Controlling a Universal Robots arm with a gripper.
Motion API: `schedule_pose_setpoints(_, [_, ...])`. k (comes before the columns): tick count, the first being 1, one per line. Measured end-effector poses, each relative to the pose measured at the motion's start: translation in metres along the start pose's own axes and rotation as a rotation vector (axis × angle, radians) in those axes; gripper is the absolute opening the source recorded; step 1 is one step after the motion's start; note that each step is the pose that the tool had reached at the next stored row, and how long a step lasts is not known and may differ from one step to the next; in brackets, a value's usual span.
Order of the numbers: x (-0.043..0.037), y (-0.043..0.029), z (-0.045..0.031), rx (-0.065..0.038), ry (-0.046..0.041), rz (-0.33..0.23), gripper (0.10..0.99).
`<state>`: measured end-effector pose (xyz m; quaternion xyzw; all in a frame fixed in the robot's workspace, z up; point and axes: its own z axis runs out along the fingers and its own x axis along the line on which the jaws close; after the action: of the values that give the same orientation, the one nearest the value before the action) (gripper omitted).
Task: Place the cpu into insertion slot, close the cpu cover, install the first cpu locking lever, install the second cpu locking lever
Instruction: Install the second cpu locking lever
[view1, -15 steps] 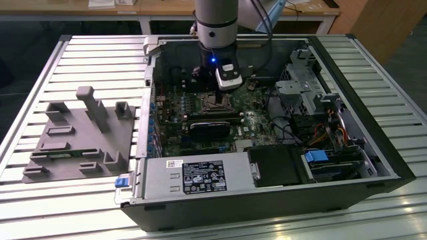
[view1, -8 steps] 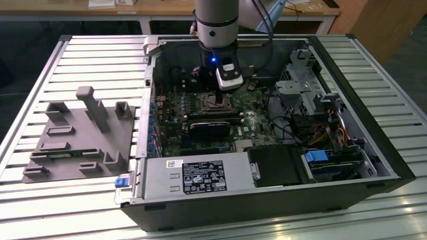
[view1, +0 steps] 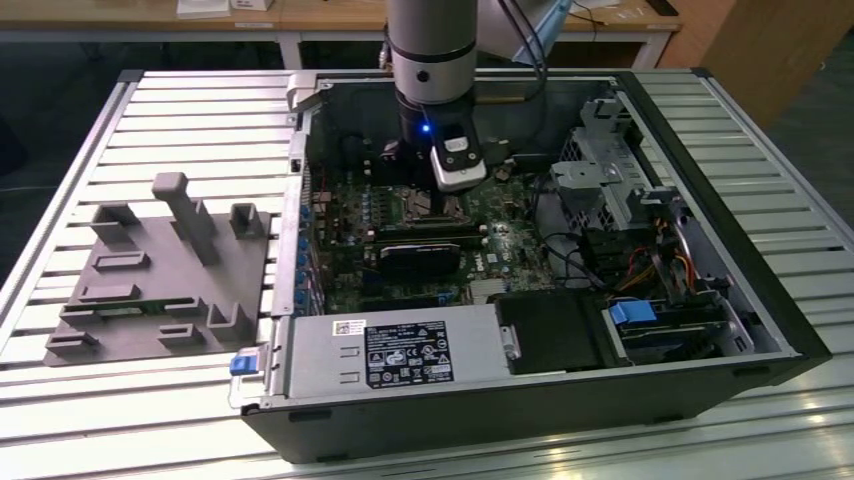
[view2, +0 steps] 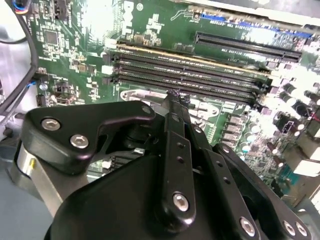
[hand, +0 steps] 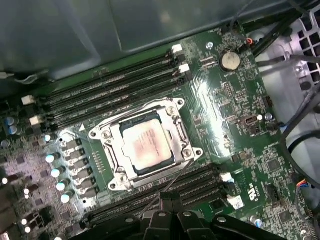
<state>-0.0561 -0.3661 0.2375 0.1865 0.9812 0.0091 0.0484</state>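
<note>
In the first wrist view the cpu (hand: 148, 145) lies flat in the insertion slot (hand: 173, 161), its silver-grey top facing up. The cpu cover (hand: 116, 145) is down around it as a silver frame. A thin locking lever (hand: 177, 176) runs from the socket's corner up to my gripper (hand: 170, 199). In the second wrist view the gripper (view2: 176, 97) has its fingers shut together over the memory slots. Whether the lever is clamped between them I cannot tell. In the exterior view the gripper (view1: 449, 205) hangs inside the open computer case, right above the socket.
Long black memory slots (hand: 115, 95) flank the socket on both sides. A dark block (view1: 420, 255) sits nearer the camera than the socket. The power supply (view1: 387, 355), drive cage (view1: 614, 180) and cables (view1: 627, 270) crowd the case. A grey fixture (view1: 160, 270) lies on the exterior view's left.
</note>
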Motion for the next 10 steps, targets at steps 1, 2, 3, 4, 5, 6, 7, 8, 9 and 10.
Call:
schedule_pose_setpoints(1, [0.0002, -0.0002, 0.0004, -0.001, 0.0003, -0.010, 0.102])
schedule_pose_setpoints(2, [0.0003, -0.0002, 0.0008, -0.002, 0.0009, -0.025, 0.102])
schedule_pose_setpoints(3, [0.0005, -0.0003, 0.0012, -0.004, 0.0016, -0.042, 0.102])
schedule_pose_setpoints(4, [0.0006, -0.0004, 0.0017, -0.006, 0.0023, -0.062, 0.102])
schedule_pose_setpoints(5, [0.0007, -0.0004, 0.0022, -0.007, 0.0029, -0.080, 0.102])
schedule_pose_setpoints(6, [0.0008, -0.0004, 0.0028, -0.009, 0.0036, -0.097, 0.102])
schedule_pose_setpoints(7, [0.0014, -0.0008, 0.0036, -0.010, 0.0039, -0.109, 0.102])
schedule_pose_setpoints(8, [0.0031, -0.0015, 0.0044, -0.011, 0.0042, -0.115, 0.102])
schedule_pose_setpoints(9, [0.0048, -0.0025, 0.0051, -0.012, 0.0048, -0.119, 0.102])
schedule_pose_setpoints(10, [0.0065, -0.0034, 0.0057, -0.015, 0.0056, -0.123, 0.102])
